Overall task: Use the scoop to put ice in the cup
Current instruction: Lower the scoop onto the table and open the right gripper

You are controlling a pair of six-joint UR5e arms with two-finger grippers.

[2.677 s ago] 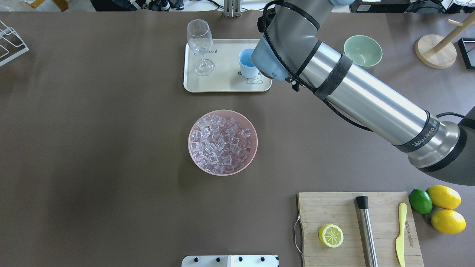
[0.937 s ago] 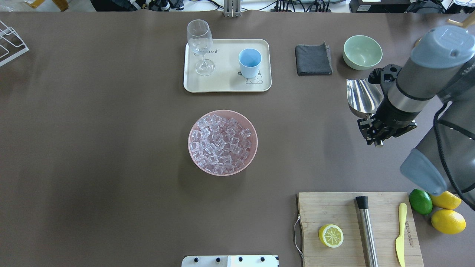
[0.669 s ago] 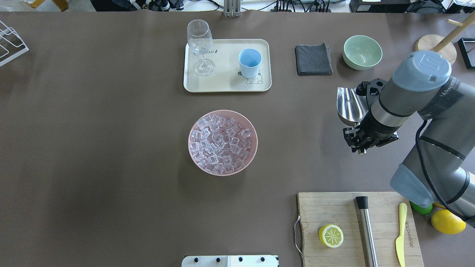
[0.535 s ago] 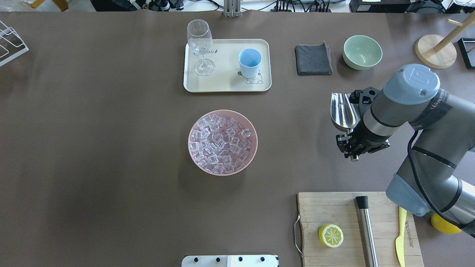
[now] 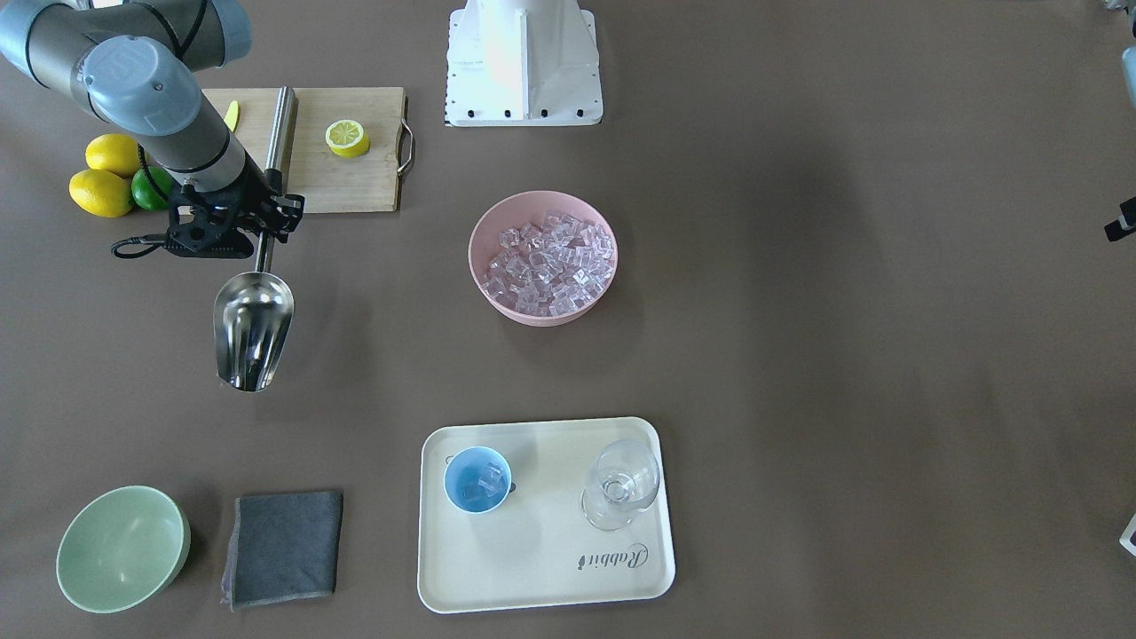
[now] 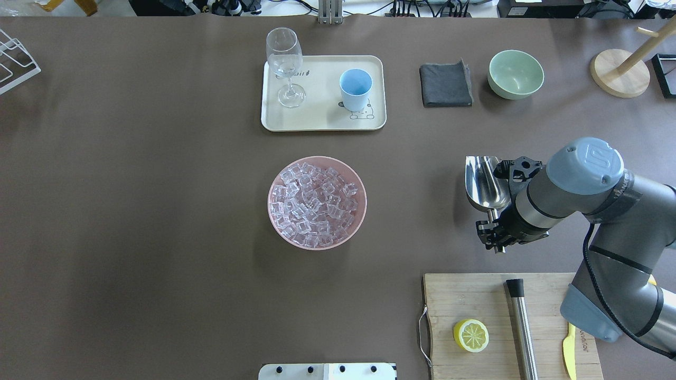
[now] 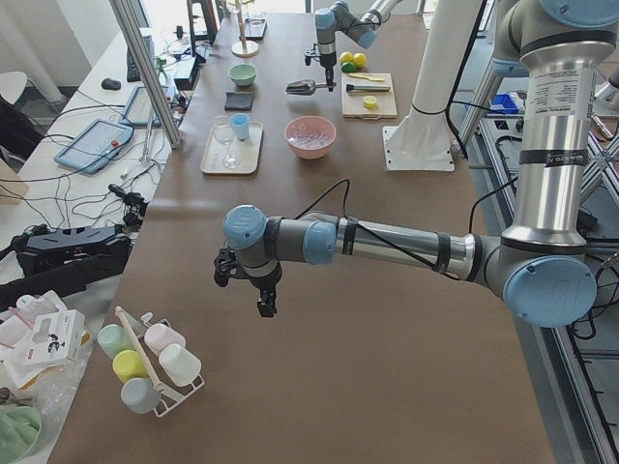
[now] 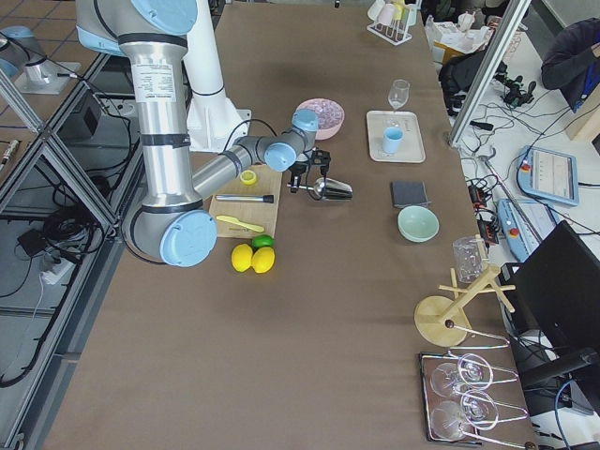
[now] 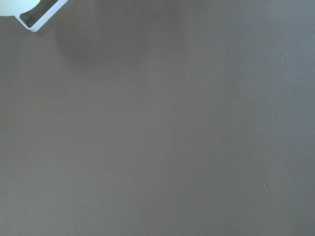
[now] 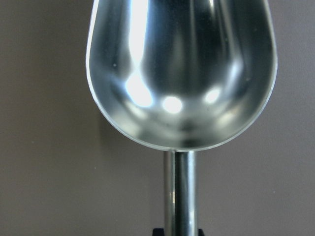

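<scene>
My right gripper [image 6: 495, 236] is shut on the rod handle of the steel scoop [image 6: 486, 182], which it holds level above the table, right of the pink bowl [image 6: 275, 224]. The scoop's trough is empty in the right wrist view [image 10: 179, 73] and also shows in the front view [image 5: 253, 328]. The ice [image 6: 316, 203] fills the pink bowl. The light-blue cup [image 6: 355, 87] stands on the cream tray [image 6: 317, 119]; a few cubes lie in the cup [image 5: 477, 479]. My left gripper [image 7: 266, 302] hovers far down the table; I cannot tell if it is open.
A stemmed glass [image 6: 285, 63] stands on the tray. A grey cloth [image 6: 446, 84] and a pale green bowl [image 6: 516, 74] lie at the far right. A cutting board [image 6: 475, 295] near the scoop bears a lemon half [image 6: 470, 335], a steel cylinder [image 6: 522, 327] and a yellow knife.
My right arm has swung from over the cup to the table's right, then drawn the scoop back toward the cutting board. The scoop stays gripped.
</scene>
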